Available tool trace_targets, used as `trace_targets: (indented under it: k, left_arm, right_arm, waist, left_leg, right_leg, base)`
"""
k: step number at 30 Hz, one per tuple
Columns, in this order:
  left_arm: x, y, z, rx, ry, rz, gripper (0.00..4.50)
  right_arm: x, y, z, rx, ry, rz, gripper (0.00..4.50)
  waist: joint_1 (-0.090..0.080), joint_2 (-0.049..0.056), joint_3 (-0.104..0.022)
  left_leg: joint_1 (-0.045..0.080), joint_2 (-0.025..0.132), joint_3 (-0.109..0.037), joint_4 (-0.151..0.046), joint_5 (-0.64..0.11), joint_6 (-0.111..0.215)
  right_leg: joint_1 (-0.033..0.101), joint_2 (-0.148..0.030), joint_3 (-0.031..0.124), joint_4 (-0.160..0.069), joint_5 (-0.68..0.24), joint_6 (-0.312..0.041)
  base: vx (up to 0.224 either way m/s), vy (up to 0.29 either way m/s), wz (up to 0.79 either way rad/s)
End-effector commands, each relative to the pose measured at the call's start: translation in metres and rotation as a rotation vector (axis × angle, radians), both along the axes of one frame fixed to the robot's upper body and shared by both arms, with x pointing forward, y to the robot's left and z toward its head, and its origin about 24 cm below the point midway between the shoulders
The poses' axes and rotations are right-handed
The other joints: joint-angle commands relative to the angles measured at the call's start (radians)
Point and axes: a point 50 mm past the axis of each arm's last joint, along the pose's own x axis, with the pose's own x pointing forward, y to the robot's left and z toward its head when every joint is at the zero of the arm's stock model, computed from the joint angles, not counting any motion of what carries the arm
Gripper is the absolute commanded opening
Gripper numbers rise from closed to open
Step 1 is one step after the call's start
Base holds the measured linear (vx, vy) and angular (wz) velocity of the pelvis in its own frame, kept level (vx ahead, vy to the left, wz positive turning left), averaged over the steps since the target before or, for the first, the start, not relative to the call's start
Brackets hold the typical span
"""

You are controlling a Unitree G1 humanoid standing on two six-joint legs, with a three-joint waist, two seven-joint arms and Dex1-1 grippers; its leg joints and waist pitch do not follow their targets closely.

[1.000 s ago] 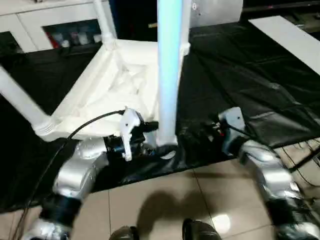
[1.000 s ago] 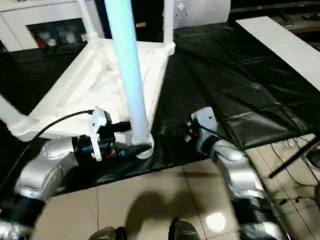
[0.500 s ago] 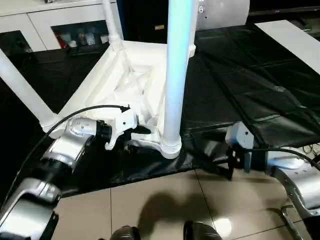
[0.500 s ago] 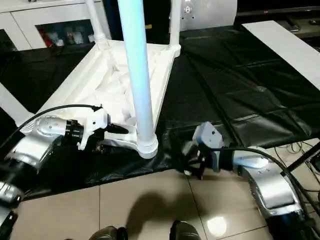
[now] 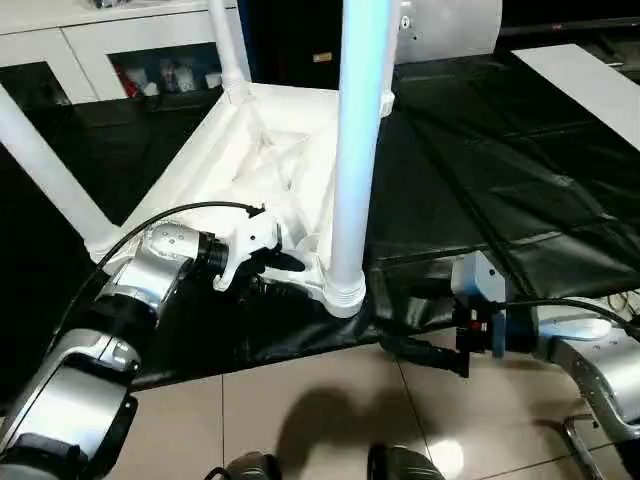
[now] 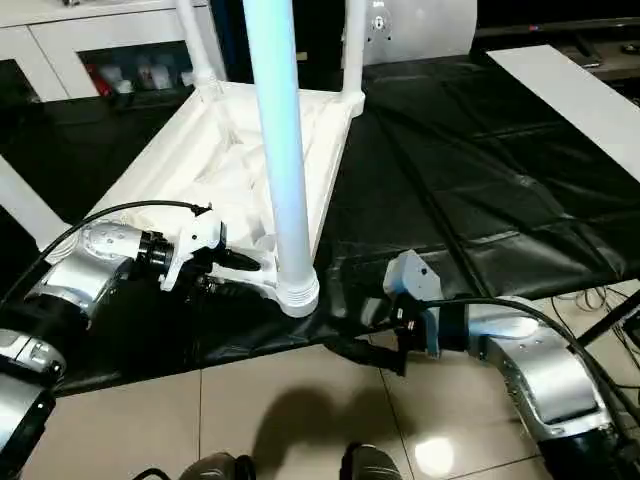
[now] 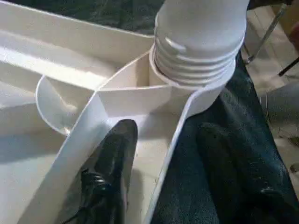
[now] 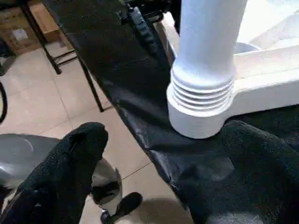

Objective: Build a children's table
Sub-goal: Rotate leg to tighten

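Nowhere readable writing: plain white children's table (image 5: 250, 160), black cover (image 5: 480, 180).

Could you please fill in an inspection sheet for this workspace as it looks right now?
Surface: black-covered work surface, wrinkled, overhanging its near edge.
Job's things: children's table upside down; near leg upright in its corner socket; other legs fitted.
Clutter: long white board at far right, grey panel at the back.
Grippers: left gripper straddles the tabletop rim by the socket; right gripper open, off the table.
Cables: black cable along left forearm.
Surroundings: tiled floor, white cabinets.
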Motion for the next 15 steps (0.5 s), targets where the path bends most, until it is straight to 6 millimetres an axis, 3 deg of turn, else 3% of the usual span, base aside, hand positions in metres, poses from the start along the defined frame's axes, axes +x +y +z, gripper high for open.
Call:
trace_targets:
  k: [1,8,15]
  left_arm:
    - [0.0032,0.0010,0.0033,0.032,-0.017,-0.020,2.03]
    - [0.0058,0.0038,0.0029,0.059,-0.016,-0.024,1.39]
    - [0.0068,0.0023,0.0001,0.099,-0.026,-0.047,0.80]
  right_arm:
    - [-0.0029,0.0018,0.0023,0.004,0.009,0.022,4.50]
    - [-0.0041,0.0063,0.0019,0.007,0.009,0.044,4.50]
    - [-0.0048,0.0079,0.0024,0.006,0.011,0.051,4.50]
  waist:
    - [0.005,-0.016,-0.088]
    - [0.019,-0.014,-0.089]
    - [0.021,-0.015,-0.088]
  left_leg:
    - [0.011,0.025,-0.012,-0.066,-0.220,0.085]
    - [0.013,0.029,-0.012,-0.067,-0.215,0.079]
    - [0.012,0.028,-0.013,-0.068,-0.219,0.076]
  right_leg:
    - [0.059,-0.065,0.033,-0.092,-0.501,-0.121]
    - [0.059,-0.067,0.034,-0.089,-0.479,-0.130]
    - [0.061,-0.069,0.033,-0.090,-0.488,-0.128]
  base:
    - [0.000,0.000,0.00]
    - [0.000,0.000,0.00]
    - [0.000,0.000,0.00]
